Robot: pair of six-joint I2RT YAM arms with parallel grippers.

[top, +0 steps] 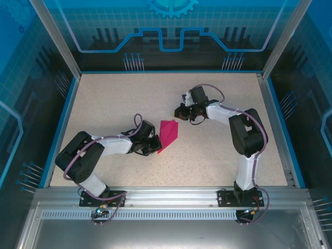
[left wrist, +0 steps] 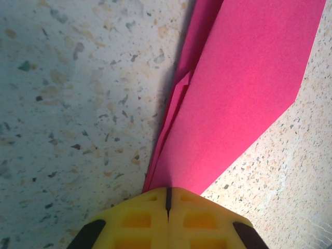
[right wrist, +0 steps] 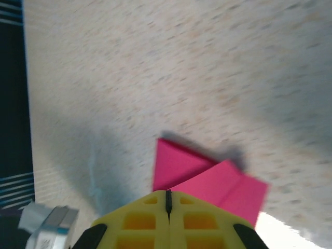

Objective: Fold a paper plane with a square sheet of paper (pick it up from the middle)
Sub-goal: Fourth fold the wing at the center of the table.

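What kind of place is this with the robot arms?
Probably a robot lab's test booth: a speckled table walled by blue see-through panels, with a left arm and right arm bolted to a metal rail.

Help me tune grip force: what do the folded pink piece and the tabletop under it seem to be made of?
Paper plane: thin matte paper, magenta-pink; it holds sharp creases and stacked flaps with fine edges. Table: hard-looking, matte, beige surface with dark and tan flecks, perhaps speckled laminate or stone composite; the look leaves that open.
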